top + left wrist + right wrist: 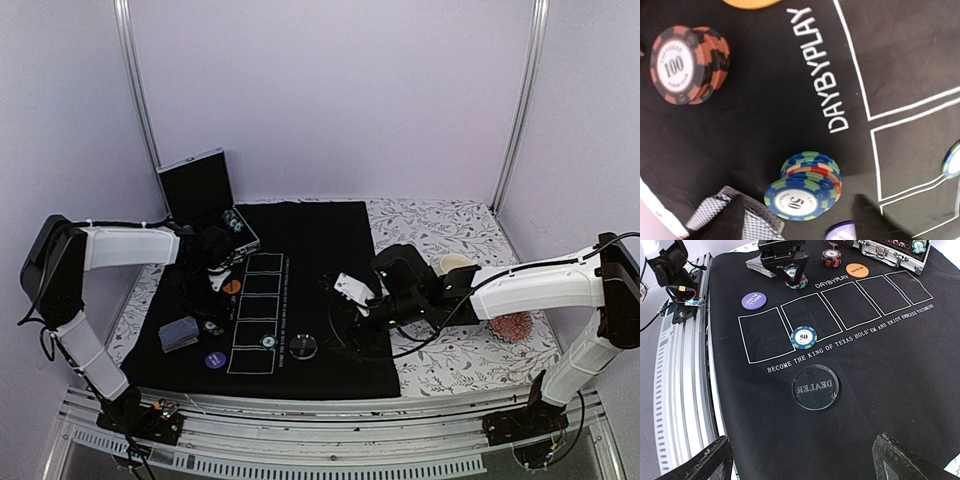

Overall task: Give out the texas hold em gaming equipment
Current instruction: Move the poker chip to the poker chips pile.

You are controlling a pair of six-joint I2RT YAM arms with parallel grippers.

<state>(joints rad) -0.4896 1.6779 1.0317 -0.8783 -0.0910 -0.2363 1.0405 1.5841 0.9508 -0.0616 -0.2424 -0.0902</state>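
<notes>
My left gripper (213, 287) is open and empty, its jaws either side of and above a stack of blue-green striped chips (807, 185), topped by a tilted 50 chip. A red-black 100 chip stack (687, 62) stands further along the black mat. The lattice-backed card deck (735, 217) lies under one finger, with the purple disc (842, 232) beside it. My right gripper (805, 465) is open and empty above the mat, short of the clear DEALER disc (815, 386). A single 50 chip (804, 337), the purple disc (754, 301) and the orange disc (857, 270) lie beyond. No red triangle marker shows.
An open metal case (205, 195) stands at the mat's far left corner. A cream cup (455, 264) and a reddish dish (515, 327) sit on the floral cloth on either side of my right arm. The table's metal front rail (685, 390) runs beside the mat.
</notes>
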